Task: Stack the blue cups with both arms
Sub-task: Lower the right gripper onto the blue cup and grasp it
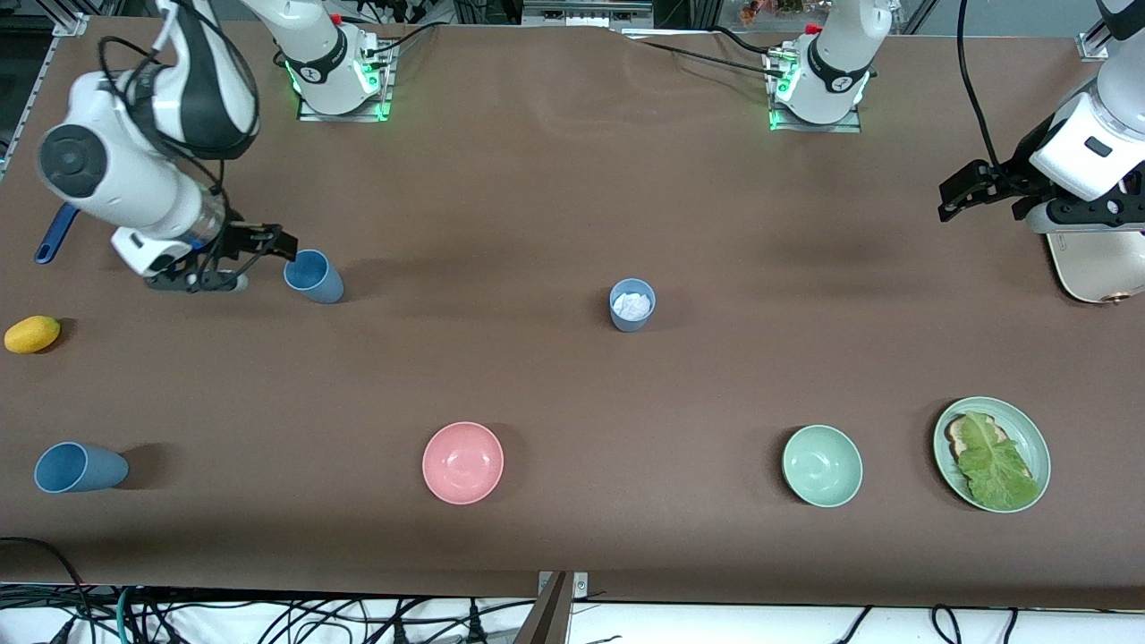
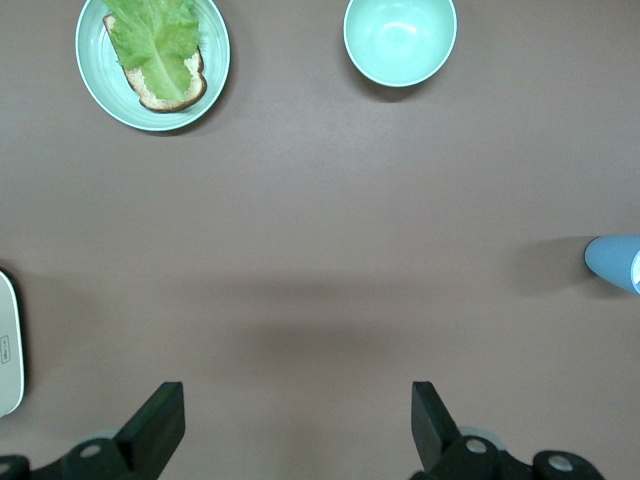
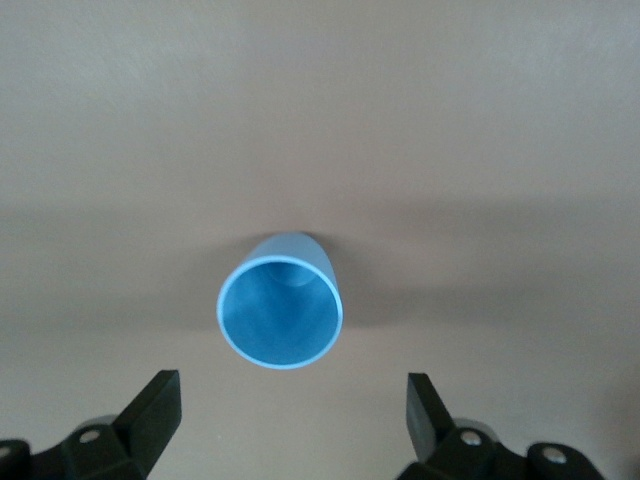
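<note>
Three blue cups are on the brown table. One cup (image 1: 313, 275) stands toward the right arm's end; in the right wrist view (image 3: 280, 310) its open mouth faces me. My right gripper (image 1: 279, 243) (image 3: 290, 385) is open, higher than this cup and apart from it. A greyer-blue cup (image 1: 631, 305) with something white inside stands mid-table; it shows at the edge of the left wrist view (image 2: 612, 262). A third cup (image 1: 79, 467) sits near the front corner at the right arm's end. My left gripper (image 1: 953, 201) (image 2: 297, 392) is open, empty and waits above bare table at the left arm's end.
A pink bowl (image 1: 462, 462), a green bowl (image 1: 822, 465) (image 2: 400, 40) and a green plate (image 1: 1038, 447) (image 2: 100, 90) with bread and lettuce line the front. A yellow fruit (image 1: 32, 334) and a blue handle (image 1: 55, 234) lie by the right arm. A white appliance (image 1: 1096, 268) lies under the left arm.
</note>
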`<state>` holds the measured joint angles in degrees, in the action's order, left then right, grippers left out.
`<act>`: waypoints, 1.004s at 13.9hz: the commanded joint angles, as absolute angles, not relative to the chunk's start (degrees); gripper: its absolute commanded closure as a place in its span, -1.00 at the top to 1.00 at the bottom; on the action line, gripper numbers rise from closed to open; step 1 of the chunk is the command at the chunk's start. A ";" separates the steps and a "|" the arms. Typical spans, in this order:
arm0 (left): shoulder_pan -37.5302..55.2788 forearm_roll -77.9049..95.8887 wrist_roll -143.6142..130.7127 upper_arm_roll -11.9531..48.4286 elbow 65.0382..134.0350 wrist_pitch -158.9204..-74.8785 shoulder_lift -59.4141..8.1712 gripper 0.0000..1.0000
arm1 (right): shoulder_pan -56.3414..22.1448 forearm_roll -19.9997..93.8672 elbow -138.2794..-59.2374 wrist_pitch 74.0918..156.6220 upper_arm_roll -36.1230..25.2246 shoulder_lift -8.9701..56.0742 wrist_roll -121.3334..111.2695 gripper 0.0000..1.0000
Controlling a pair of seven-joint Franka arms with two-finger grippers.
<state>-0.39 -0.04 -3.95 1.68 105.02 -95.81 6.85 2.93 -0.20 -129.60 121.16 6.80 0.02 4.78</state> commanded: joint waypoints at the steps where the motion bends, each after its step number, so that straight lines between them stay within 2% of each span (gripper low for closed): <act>1: -1.14 1.32 -2.20 1.93 104.59 -95.19 6.94 1.00 | 3.16 -0.88 -135.25 125.05 6.50 -2.29 4.57 1.00; 5: -1.14 1.32 -2.29 2.02 104.59 -95.10 6.94 1.00 | 3.34 -0.88 -136.85 128.84 2.82 0.34 0.71 1.00; 14: -1.14 1.32 -2.29 2.02 104.59 -94.84 6.94 1.00 | 3.60 -0.88 -134.39 130.52 2.64 6.76 0.79 1.00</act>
